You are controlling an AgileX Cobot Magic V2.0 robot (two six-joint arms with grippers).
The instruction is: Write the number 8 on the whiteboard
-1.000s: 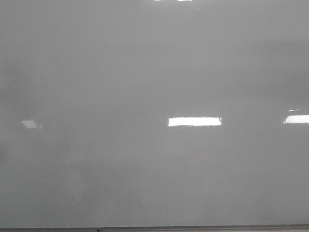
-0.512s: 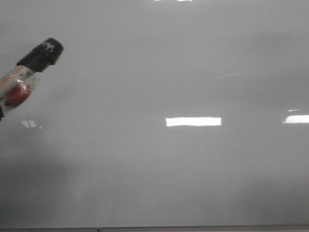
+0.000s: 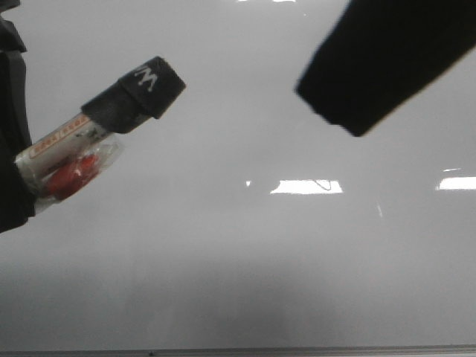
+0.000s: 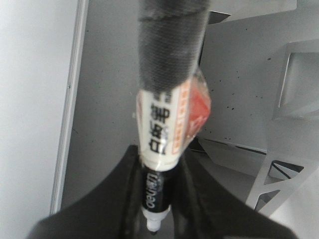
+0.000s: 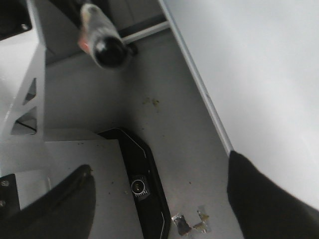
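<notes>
A: The whiteboard [image 3: 238, 260] fills the front view, pale grey and glossy, with bright rectangular reflections across its middle and a thin grey edge along the bottom; there's no marker line on it, so no figure 8 is up yet.

B: And here's the marker [image 3: 100, 141] at the left of the front view, tilted, its black-sleeved back end pointing up and to the right; a white printed label and a red patch under clear wrap sit on the barrel.

A: The left gripper [image 4: 154, 194] has it; in the left wrist view both black fingers [image 4: 117, 184] press against the barrel from either side, clamped tight on the end away from the sleeve.

B: Cap off, note; the black cloth-like sleeve covers the back end.

A: Over on the right, the right gripper [image 5: 159, 199] hangs with its two dark fingers wide apart and nothing between them; the board's edge runs just beside one finger.

B: In the front view one dark finger [image 3: 387, 59] juts in from the top right, in front of the board; whether it touches, I can't tell.
</notes>
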